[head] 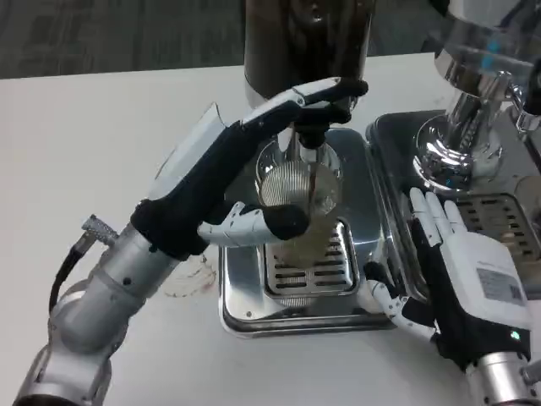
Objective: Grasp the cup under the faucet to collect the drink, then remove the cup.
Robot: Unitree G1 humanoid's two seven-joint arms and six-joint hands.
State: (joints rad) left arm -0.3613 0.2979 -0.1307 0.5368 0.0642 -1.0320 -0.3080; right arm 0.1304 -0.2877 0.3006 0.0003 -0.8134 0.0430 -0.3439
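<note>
Tabletop (pixel 84 144): white, bearing a steel drip tray (pixel 254 317) at centre.
Dispenser (pixel 308 38): dark, at 12 o'clock, its faucet (pixel 311 139) over the tray.
Left hand (pixel 245 169): open near the cup.
Right hand (pixel 461 262): released, fingers apart, at 3 o'clock of the tray.
Cup (pixel 300 199): clear, ribbed, on the grate beneath the faucet.

A white desk (pixel 101 127) fills most of the scene under soft, even light, and beyond its far edge a strip of dark grey carpet (pixel 118 34) with a faint mottled weave runs across.
</note>
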